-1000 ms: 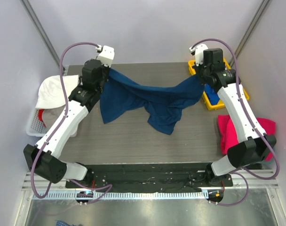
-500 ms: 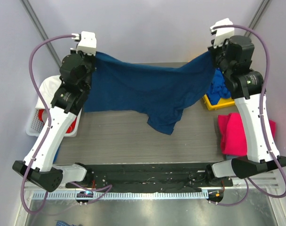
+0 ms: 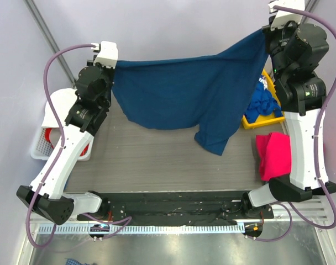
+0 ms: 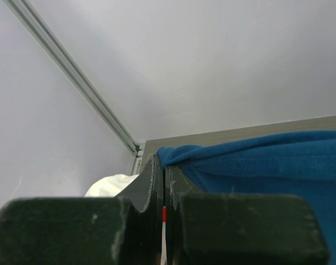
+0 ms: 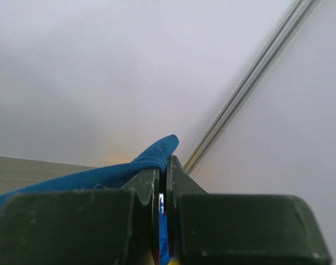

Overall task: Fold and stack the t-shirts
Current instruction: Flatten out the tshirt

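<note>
1. Where the grey slatted table [image 3: 157,160] meets its near right edge, a folded magenta-pink cotton t-shirt [image 3: 273,154] lies beside the right arm.
2. Farther back on the left, a white mesh basket [image 3: 42,144] holds a white cloth [image 3: 60,107].
3. At the far right, a yellow plastic tray [image 3: 261,119] holds a crumpled royal-blue t-shirt [image 3: 262,100].
4. A dark blue cotton t-shirt [image 3: 184,94] hangs spread above the table's far half, with its lowest corner drooping right of centre.
5. The left gripper [image 4: 161,165] has its fingers pinched tight on the shirt's left top corner, and the right gripper [image 5: 162,164] is clamped on the right corner, held higher.
</note>
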Tool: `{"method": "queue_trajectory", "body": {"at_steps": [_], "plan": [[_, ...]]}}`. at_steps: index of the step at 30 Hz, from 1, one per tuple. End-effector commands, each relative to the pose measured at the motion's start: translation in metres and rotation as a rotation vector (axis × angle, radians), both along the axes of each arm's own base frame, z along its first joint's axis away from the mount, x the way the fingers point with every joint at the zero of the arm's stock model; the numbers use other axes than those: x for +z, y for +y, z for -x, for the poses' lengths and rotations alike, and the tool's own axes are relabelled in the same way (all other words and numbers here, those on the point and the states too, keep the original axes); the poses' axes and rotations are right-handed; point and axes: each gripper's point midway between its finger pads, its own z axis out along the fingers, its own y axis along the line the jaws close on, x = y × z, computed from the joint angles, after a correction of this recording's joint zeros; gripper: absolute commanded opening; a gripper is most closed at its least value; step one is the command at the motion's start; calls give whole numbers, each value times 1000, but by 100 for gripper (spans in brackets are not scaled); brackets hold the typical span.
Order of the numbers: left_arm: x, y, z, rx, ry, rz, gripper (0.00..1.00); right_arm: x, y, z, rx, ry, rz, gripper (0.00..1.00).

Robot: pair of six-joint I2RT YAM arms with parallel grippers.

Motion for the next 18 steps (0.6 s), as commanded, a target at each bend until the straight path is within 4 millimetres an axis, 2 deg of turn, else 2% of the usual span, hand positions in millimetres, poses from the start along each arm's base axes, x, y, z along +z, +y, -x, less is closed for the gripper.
{"method": "queue_trajectory", "body": {"at_steps": [1,3,4,5,7,9,12,14,16,17,18], "plan": [[42,15,29,16,-117,37,0,50,-10,50,6,-140,-52,1],[47,19,38,10,-116,34,0,56,-15,69,6,-159,-53,1],[58,22,48,5,-137,45,0,56,-16,75,6,-161,-55,1],[58,24,53,0,-126,46,0,61,-18,89,9,-179,-59,1],[71,28,67,-11,-153,67,0,62,-21,98,4,-186,-60,1],[75,30,73,-11,-156,71,0,63,-24,106,-3,-194,-57,1],[78,31,69,4,-165,54,0,58,-27,99,-26,-181,-47,1],[76,29,54,30,-171,44,0,53,-26,86,-39,-169,-40,1],[75,28,41,57,-178,23,0,39,-21,58,-52,-126,-18,1],[73,26,25,89,-191,25,0,39,-21,49,-62,-131,-8,1],[75,27,17,103,-199,22,0,28,-17,26,-72,-97,4,1]]}}
